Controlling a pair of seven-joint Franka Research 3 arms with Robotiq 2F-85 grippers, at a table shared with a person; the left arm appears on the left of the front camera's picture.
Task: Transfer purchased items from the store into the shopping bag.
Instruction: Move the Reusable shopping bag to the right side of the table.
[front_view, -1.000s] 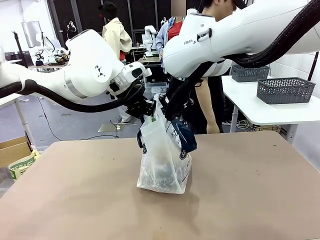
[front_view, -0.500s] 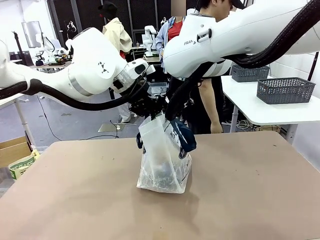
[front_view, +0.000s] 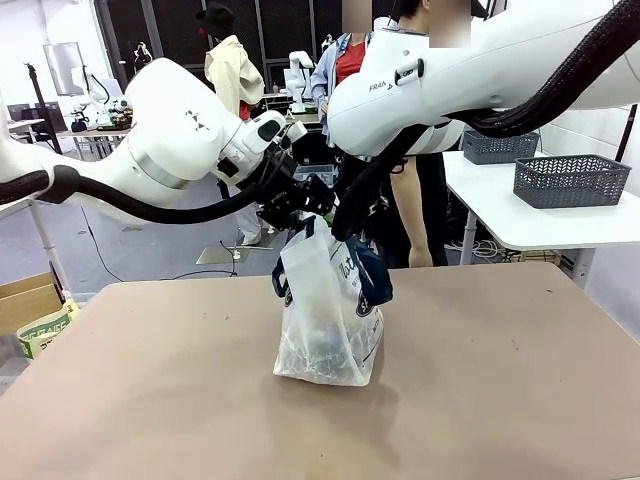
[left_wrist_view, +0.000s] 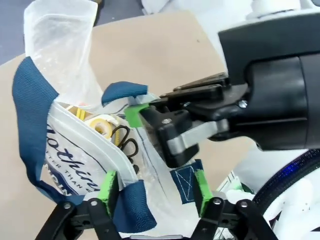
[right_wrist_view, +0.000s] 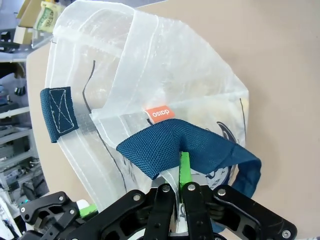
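One bag, translucent, navy handles, standing mid-bench on its base, mouth held up from above.

Contents: several items already inside, a yellow tape roll and black-handled scissors seen through the open mouth in the left wrist view; dim dark shapes low in the bag in the front view. Count not legible.

Left pincer: fingers apart, green pads either side of the near rim and a handle end; nothing clamped, none of the goods carried. Seen in front view at the bag's upper left edge.

Right pincer: fingers pressed together on a fold of navy handle, holding that side of the bag up. Seen from the left wrist as a black body with one green pad at the rim.

Bench otherwise bare around the bag; no loose goods visible on it.

Beyond the far edge: person standing behind the right arm, hands not clearly visible. Further right, side table with two dark lattice baskets.

Status, judged: transfer largely or wholly done, since goods sit in the bag and none wait outside. Remaining: likely release of the handle, or gathering of both handles for handing over.
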